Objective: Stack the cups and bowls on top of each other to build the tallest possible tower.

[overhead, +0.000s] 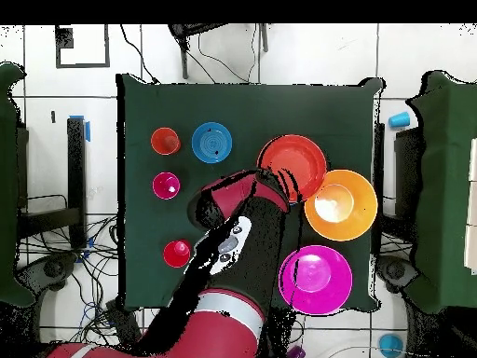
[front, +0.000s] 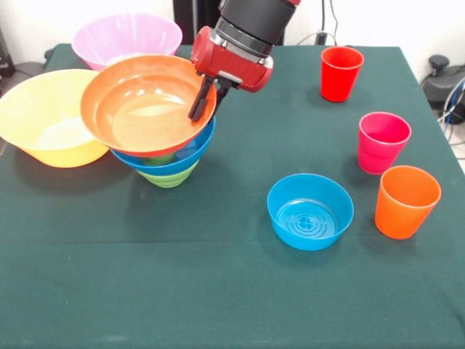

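The green-clothed table (front: 218,291) takes up most of the scene, and the red and black arm (front: 243,33) reaches down over its left part in the front view. Just left of the gripper (front: 205,98) sits the big yellow-orange bowl (front: 43,120), upright and touching the tower's side; behind and left of the gripper stands the big pink bowl (front: 123,36), also upright. Directly at the gripper is the tower (front: 163,145): the shallow orange-red bowl (front: 142,109) lies on top, tilted toward the camera, over the wide blue bowl (front: 182,158), which rests on the small green bowl (front: 168,177) at the base. The gripper's dark fingers (front: 197,102) straddle the orange-red bowl's right rim, one inside and one outside, pinching that rim. In the overhead view the same bowl (overhead: 293,163) shows at the end of the arm, with the yellow-orange bowl (overhead: 340,203) and pink bowl (overhead: 315,278) close by. Well to the gripper's right and nearer the camera sits the small translucent blue bowl (front: 310,211), upright and alone. Farther right stand three cups, all upright and apart from one another: the orange cup (front: 407,201), the magenta-pink cup (front: 383,142) just behind it, and the red cup (front: 341,73) farthest back, level with the gripper.
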